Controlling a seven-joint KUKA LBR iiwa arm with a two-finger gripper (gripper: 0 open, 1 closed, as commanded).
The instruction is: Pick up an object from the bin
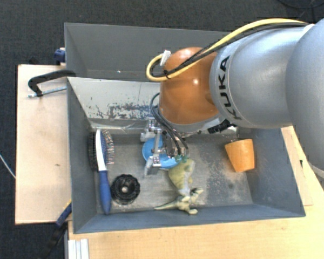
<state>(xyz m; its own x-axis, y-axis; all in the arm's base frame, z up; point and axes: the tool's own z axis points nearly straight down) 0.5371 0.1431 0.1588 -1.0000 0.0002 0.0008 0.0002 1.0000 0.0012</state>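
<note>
Low over the middle of the bin's floor, the gripper [164, 162] hangs with its two metal fingers [151, 163] apart. Under and partly between them lies a small round blue object [147, 151], flat like a lid or dish. Nothing looks clamped, though the wrist hides much of the object's far side.

Just to the right and nearer, touching or almost touching the blue piece, is a soft-looking pale yellow-green lump [182, 172]. Nearer again, by the near wall, lies a small green toy dinosaur [182, 201] on its side. To the left sit a black round knob-like thing [125, 189] and a brush with a blue handle [103, 179], which runs near to far along the left wall. Well off to the right lies an orange cup [241, 155], tipped over. The grey metal bin [270, 198] surrounds all of this, and the arm's orange wrist cover [186, 90] looms above the gripper.

The step in hand appears to be settling onto the blue object before closing. To do it well, the fingers should straddle its rim squarely and go low enough to get under the edge. They should also stay clear of the yellow-green lump, so that only one thing is pinched. A flat, hard disc may slip out sideways, so a centred, level squeeze matters.
</note>
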